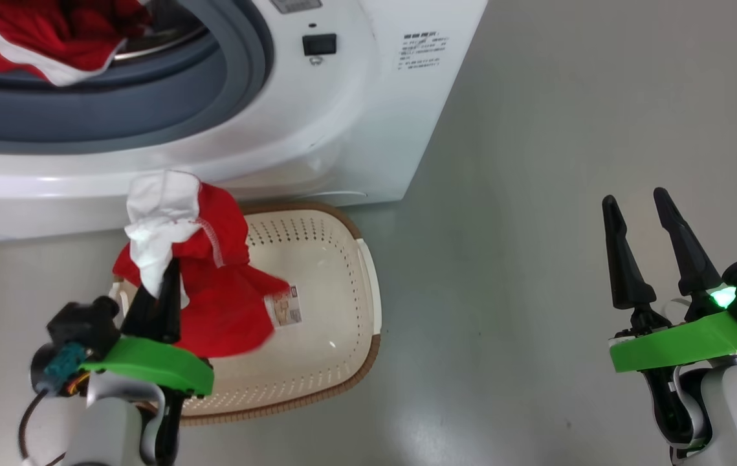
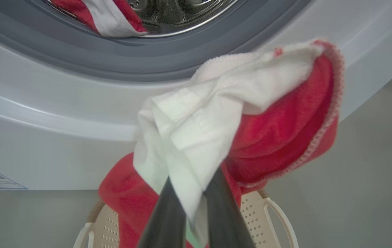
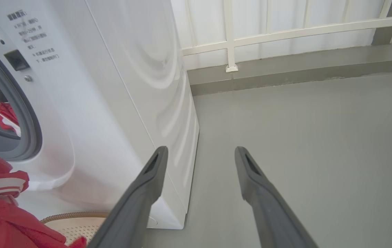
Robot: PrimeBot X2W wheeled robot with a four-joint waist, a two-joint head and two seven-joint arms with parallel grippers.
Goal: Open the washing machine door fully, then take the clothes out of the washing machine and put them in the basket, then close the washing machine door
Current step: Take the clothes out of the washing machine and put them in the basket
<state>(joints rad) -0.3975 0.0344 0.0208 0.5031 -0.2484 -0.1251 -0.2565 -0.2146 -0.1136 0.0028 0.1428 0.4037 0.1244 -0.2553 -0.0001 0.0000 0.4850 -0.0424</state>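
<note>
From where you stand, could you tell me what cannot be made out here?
- Drum: cut off by the head view's top edge, so how many clothes remain inside is unclear.
- Basket floor: the held garment and left pincer hide its left part, head view.
- Washing machine printed label: too small to read, head view.
- Left pincer's tips: buried in white fabric, left wrist view.

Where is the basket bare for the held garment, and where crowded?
Bare: the basket's right half, between the paper label and its right rim, and the floor between basket and right gripper. Crowded: its left half, under the red garment in the left gripper.
</note>
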